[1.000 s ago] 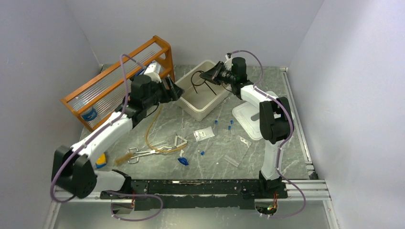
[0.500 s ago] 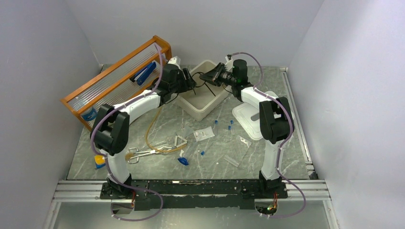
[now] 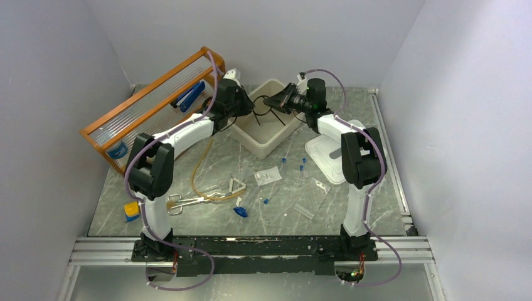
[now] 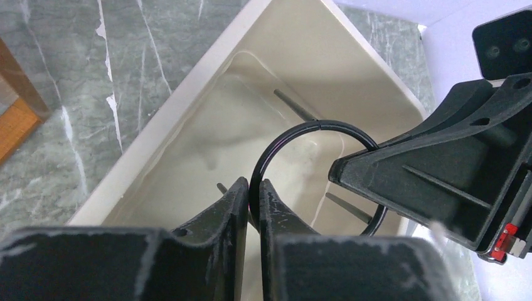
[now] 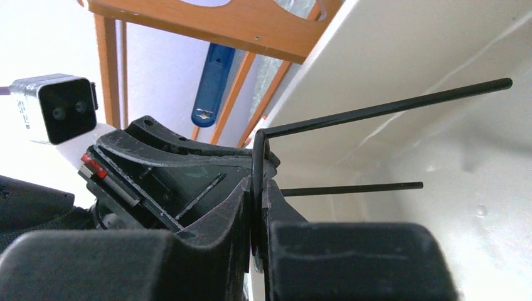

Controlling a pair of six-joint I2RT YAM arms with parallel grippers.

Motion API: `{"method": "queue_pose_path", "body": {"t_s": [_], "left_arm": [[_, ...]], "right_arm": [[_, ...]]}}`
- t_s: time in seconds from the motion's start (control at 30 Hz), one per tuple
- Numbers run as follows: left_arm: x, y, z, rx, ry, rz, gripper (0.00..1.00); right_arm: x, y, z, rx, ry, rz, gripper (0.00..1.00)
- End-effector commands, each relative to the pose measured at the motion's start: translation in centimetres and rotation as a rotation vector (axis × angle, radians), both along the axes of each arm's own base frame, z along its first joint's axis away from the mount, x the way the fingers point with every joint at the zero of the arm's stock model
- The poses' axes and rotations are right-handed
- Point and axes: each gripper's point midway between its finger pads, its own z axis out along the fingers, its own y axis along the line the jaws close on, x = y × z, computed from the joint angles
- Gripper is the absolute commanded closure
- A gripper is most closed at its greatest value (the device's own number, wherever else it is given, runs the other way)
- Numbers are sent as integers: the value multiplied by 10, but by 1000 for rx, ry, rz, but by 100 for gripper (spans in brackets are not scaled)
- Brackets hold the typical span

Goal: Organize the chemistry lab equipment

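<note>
No word, number or brand can be read; the flat white packet (image 3: 268, 176) is too small to tell.

High rear overview, wrist close-ups sharing tub (image 4: 182, 97)

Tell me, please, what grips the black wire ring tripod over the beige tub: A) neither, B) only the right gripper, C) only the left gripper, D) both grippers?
D: the left gripper and the right gripper are each shut on the ring of the black wire ring tripod.

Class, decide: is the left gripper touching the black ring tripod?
Touching. The left wrist view shows the left gripper pinching the black ring tripod between its fingers.
</note>
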Motion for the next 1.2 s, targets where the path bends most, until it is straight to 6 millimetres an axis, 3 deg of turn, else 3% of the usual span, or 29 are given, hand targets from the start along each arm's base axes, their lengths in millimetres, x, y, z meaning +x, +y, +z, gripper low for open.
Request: {"method": "queue_pose_path", "body": {"t_s": [0.0, 0.1, 0.37, 0.53, 0.7, 0.9, 1.17], "left_arm": [[5, -10, 9, 18, -36, -41, 88], [5, -11, 10, 30, -38, -55, 95], [10, -21, 15, 38, -46, -102, 95], [15, -25, 2, 44, -31, -110, 85], [19, -25, 0, 68, -25, -107, 74], [23, -20, 19, 102, -62, -100, 56], [5, -12, 73, 96, -138, -126, 41]], "right_arm": [[5, -6, -11, -49, -2, -19, 100], [10, -12, -22, -103, 11, -49, 96], [27, -40, -55, -323, 36, -185, 76], [38, -53, -67, -433, 29, -242, 70], [47, -56, -69, -534, 2, -251, 76], [48, -49, -69, -680, -56, -243, 76], [44, -46, -70, -782, -79, -208, 59]]}}
